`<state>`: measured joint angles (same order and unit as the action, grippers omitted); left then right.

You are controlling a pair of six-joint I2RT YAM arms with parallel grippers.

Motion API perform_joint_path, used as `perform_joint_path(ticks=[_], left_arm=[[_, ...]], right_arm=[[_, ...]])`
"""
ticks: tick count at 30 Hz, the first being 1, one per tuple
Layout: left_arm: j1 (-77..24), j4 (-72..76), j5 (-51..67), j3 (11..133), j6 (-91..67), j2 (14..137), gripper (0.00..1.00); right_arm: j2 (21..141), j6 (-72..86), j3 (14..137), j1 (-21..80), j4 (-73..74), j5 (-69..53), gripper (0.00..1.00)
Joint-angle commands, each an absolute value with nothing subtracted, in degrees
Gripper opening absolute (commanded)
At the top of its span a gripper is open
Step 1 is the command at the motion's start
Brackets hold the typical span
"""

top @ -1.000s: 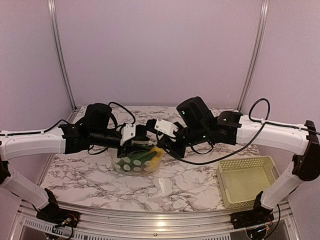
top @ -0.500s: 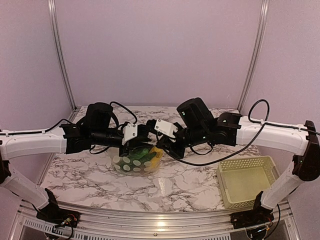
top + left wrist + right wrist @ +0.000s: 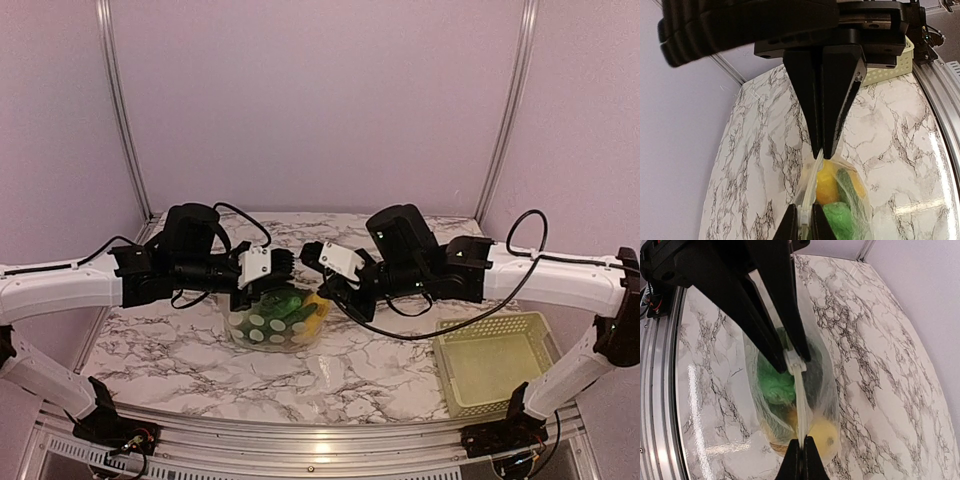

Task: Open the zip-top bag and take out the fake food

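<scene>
Having just closed, the left gripper (image 3: 804, 222) is clamping one end of the white zip strip (image 3: 801, 410) of the clear, white-dotted plastic zip-top bag (image 3: 268, 328) near the middle of the marble table (image 3: 400, 370), while the right gripper (image 3: 801, 455) is pinching the other end, so the bag is ready to be pulled open.

My left gripper (image 3: 793, 362) comes in from the top left. Its 2 fingers (image 3: 782, 305) meet on a white piece of the zip strip (image 3: 800, 400); it may be the slider, but I cannot say surely. The strip runs down to the right gripper (image 3: 801, 457), whose tips are pressed together on it. Under the strip is the clear zip-top bag (image 3: 822, 390) with fake food (image 3: 774, 386) inside: a green leafy piece and a yellow piece (image 3: 822, 432). Beneath is the marble table (image 3: 875, 355).
</scene>
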<state>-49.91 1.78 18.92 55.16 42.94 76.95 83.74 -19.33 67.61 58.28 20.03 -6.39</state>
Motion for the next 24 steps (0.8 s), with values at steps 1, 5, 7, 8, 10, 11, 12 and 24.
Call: perform_joint_path(ticks=[1, 5, 7, 8, 10, 11, 12, 24], left_arm=[[-47.18, -2.6, 13.39, 53.38, 43.11, 72.74, 0.01], [-45.35, -4.31, 11.72, 52.06, 42.85, 69.87, 0.01], [-44.29, -5.09, 11.06, 51.15, 42.61, 68.3, 0.0], [-43.82, -5.36, 10.81, 50.79, 42.48, 67.41, 0.0], [-42.85, -6.1, 10.18, 50.02, 42.52, 65.9, 0.0], [-42.38, -6.6, 9.67, 49.79, 42.65, 65.37, 0.0], [-41.96, -7.3, 9.18, 49.67, 42.83, 64.86, 0.0], [-37.44, -9.97, 7.51, 45.74, 41.88, 56.89, 0.0]], right_arm=[[79.8, -17.59, 65.92, 58.05, 19.36, -4.6, 0.0], [77.09, -16.09, 63.43, 56.12, 18.54, -4.7, 0.0], [75.44, -15.55, 62.34, 54.94, 18.14, -4.83, 0.0], [74.82, -15.28, 61.86, 54.28, 18.0, -4.83, 0.0], [73.66, -15.1, 60.97, 52.97, 17.64, -4.56, 0.0], [73.24, -15.12, 60.64, 52.52, 17.57, -4.24, 0.0], [72.95, -15.09, 60.38, 52.04, 17.59, -3.96, 0.0], [73.83, -17.05, 60.85, 49.74, 15.92, -0.74, 0.0]])
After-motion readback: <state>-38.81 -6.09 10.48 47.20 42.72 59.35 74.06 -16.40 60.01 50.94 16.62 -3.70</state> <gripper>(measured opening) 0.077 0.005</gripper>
